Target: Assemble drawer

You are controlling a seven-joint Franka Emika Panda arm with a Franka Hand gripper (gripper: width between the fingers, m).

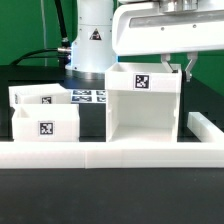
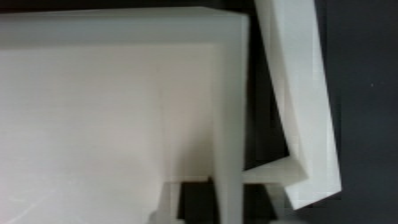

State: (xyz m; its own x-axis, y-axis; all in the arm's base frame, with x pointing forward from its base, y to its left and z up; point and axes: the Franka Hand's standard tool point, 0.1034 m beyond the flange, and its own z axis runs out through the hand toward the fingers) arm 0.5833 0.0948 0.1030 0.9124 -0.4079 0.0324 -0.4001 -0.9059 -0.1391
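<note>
The drawer's big white hollow housing (image 1: 145,110) stands right of the middle in the exterior view. The two small white trays (image 1: 45,125) (image 1: 35,97), each with a tag, stand to the exterior view's left of it. My gripper (image 1: 175,68) hangs over the housing's upper right edge, one finger inside the wall and one outside. In the wrist view the thin side wall (image 2: 231,110) runs between the dark fingertips (image 2: 194,200) of my gripper (image 2: 230,203), which lie against it on both sides. The housing's inside (image 2: 107,110) fills most of that view.
A long low white rail (image 1: 110,154) runs along the front and turns back at the exterior view's right (image 1: 205,125). The marker board (image 1: 88,97) lies flat behind the trays. The arm's white base (image 1: 90,40) stands at the back.
</note>
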